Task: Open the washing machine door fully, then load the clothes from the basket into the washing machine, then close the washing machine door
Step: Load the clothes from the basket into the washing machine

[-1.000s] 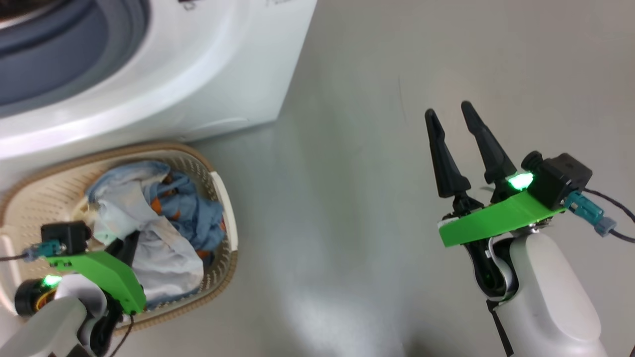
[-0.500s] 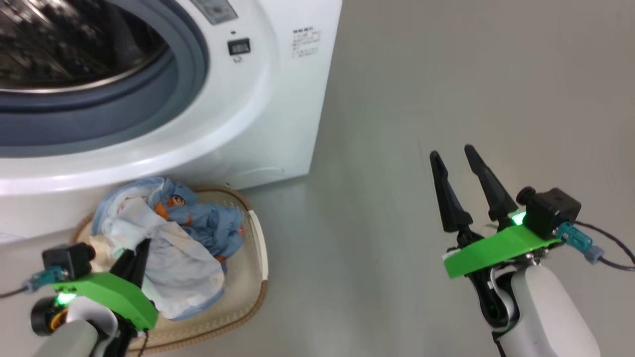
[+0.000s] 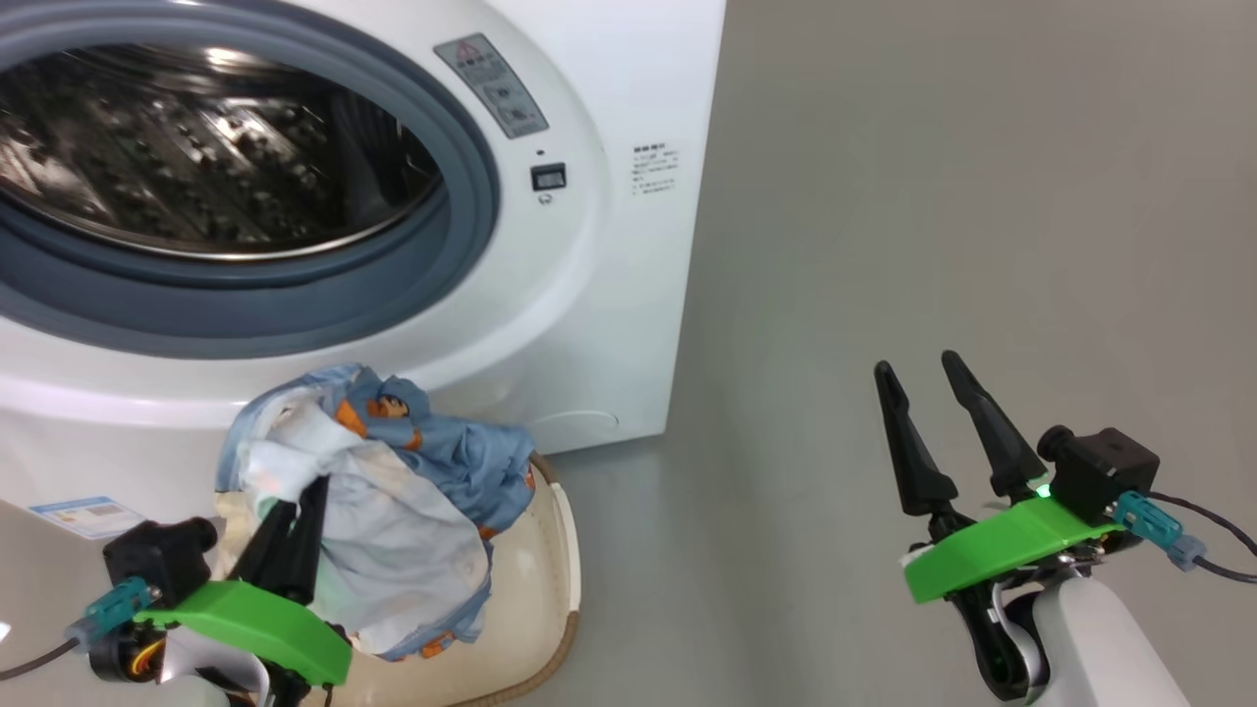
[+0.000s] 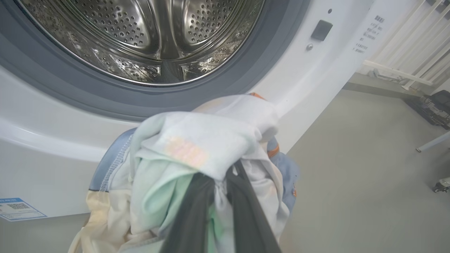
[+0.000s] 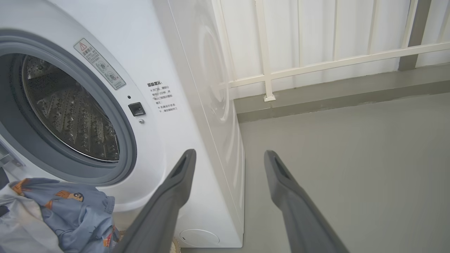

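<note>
The washing machine stands at the upper left, its steel drum open inside the grey seal; its door is out of view. My left gripper is shut on the clothes, a pale blue, cream and denim bundle hanging just above the cream basket, below the drum opening. In the left wrist view the dark fingers pinch the clothes in front of the drum. My right gripper hangs open over bare floor, right of the machine, with nothing between its fingers.
Grey floor stretches to the right of the machine. A white railing runs along the wall behind it. A small blue label marks the machine's lower corner. Dark equipment lies far off on the floor.
The camera has tilted up, bringing the drum into view. My left gripper has lifted the clothes out of the basket toward the machine's front. The right gripper stays open and has risen a little.
</note>
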